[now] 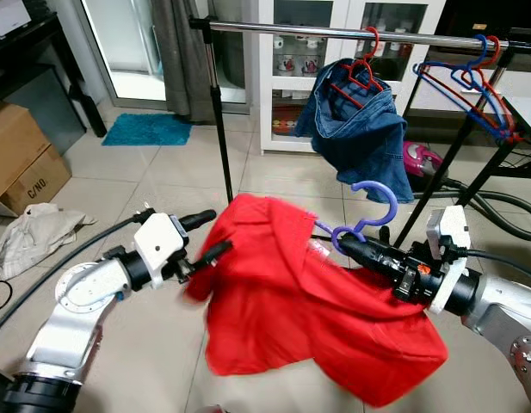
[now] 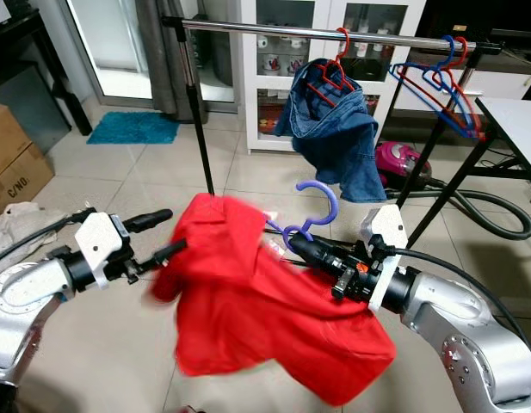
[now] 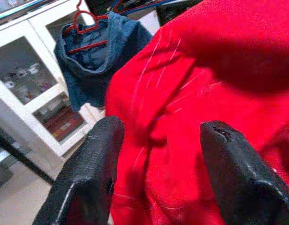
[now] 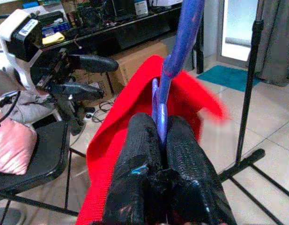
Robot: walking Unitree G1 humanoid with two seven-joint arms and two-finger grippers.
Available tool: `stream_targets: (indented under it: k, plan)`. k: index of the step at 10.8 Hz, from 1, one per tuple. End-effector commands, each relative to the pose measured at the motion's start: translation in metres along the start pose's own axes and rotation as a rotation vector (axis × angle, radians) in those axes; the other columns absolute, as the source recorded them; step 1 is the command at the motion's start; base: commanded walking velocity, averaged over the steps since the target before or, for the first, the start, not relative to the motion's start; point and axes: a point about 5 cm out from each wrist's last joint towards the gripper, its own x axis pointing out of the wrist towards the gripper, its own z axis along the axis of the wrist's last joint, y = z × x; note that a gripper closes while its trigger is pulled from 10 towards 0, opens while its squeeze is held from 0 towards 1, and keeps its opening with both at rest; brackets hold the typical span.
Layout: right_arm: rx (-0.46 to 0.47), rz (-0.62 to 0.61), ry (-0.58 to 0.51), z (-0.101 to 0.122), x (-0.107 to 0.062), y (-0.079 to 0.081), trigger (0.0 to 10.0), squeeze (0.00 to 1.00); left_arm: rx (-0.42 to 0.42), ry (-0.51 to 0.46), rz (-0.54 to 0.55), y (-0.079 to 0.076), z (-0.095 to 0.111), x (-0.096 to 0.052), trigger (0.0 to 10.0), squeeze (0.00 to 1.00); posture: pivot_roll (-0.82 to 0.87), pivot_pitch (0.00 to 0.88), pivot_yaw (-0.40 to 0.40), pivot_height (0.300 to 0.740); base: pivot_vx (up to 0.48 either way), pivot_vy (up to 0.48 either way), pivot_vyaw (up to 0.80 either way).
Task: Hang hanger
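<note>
A purple hanger (image 1: 377, 202) carries a red shirt (image 1: 291, 301) that droops in front of me. My right gripper (image 1: 347, 245) is shut on the hanger's neck just below the hook; the right wrist view has both fingers (image 4: 139, 154) pressed against the purple stem (image 4: 181, 47). My left gripper (image 1: 212, 234) is open at the shirt's left edge, and red cloth (image 3: 181, 117) lies just beyond its spread fingers (image 3: 88, 178). The shirt's left edge is blurred. The chrome clothes rail (image 1: 334, 33) runs across above and behind the shirt.
On the rail hang a red hanger (image 1: 360, 73) with a denim garment (image 1: 360, 129) and, at the right end, blue and red bare hangers (image 1: 472, 82). The rail's black post (image 1: 220, 129) stands behind the shirt. A cardboard box (image 1: 20, 163) and white cloth (image 1: 37, 232) lie left.
</note>
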Motion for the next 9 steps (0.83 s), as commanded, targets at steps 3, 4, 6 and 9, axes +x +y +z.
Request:
stream_targets:
  k: [3, 4, 6, 9]
  plan:
    - [-0.056, 0.011, -0.007, 0.008, -0.006, 0.002, 10.0, 0.0, 0.032, -0.034, 0.019, 0.007, 0.009, 0.008, 10.0, 1.0, 0.04, 0.02, 0.047, 0.74, 0.0, 0.0, 0.0]
    - [-0.052, -0.011, -0.02, 0.01, -0.005, -0.001, 10.0, 0.0, 0.1, -0.041, 0.0, 0.003, 0.012, 0.017, 10.0, 1.0, 0.04, 0.019, 0.048, 0.74, 0.0, 0.0, 0.0]
    - [-0.055, -0.008, -0.033, 0.012, -0.002, 0.0, 10.0, 0.0, 0.133, -0.057, -0.054, -0.006, 0.014, 0.031, 10.0, 0.0, 0.04, 0.022, 0.05, 0.74, 0.0, 0.0, 0.0]
    - [-0.056, -0.006, -0.043, 0.015, 0.0, 0.001, 10.0, 0.0, 0.222, -0.124, -0.115, -0.018, 0.021, 0.05, 10.0, 0.0, 0.03, 0.026, 0.05, 0.74, 0.0, 0.0, 0.0]
